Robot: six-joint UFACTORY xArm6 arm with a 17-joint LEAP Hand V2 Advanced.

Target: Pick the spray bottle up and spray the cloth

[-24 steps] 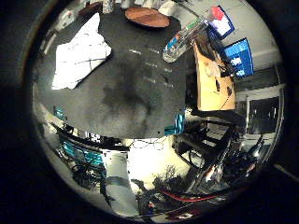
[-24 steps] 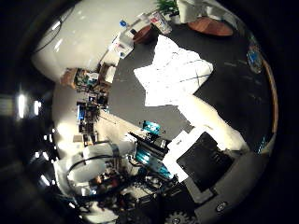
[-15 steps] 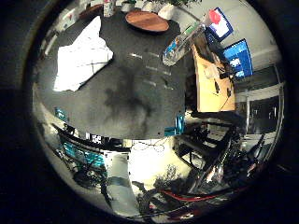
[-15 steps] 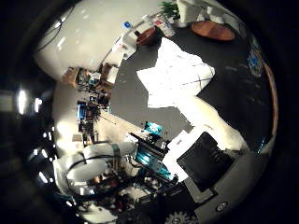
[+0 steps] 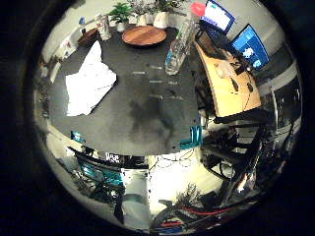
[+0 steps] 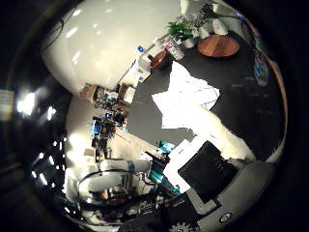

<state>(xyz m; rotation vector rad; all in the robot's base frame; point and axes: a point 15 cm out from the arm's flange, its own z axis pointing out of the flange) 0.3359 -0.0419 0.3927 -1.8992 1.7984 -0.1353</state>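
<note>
A clear spray bottle (image 5: 178, 43) with a red top stands upright on the dark table (image 5: 147, 118), near its edge by the wooden desk. A crumpled white cloth (image 5: 87, 84) lies on the table's other side, well apart from the bottle. My right hand (image 6: 212, 166) hangs high above the near end of the table, far from both. One white finger (image 6: 219, 133) reaches out straight over the table beside the cloth, and nothing is held.
A round wooden plate (image 5: 144, 35) lies at the table's far end, with potted plants (image 5: 140, 9) and a can (image 5: 103, 25) behind it. A curved wooden desk (image 5: 224, 81) with monitors (image 5: 235, 29) flanks the bottle's side. Chairs and equipment stand on the floor below.
Both views have shifted, bringing more of the table's far end and the plants into sight, so the hand has moved. The bottle and the cloth stay where they were.
</note>
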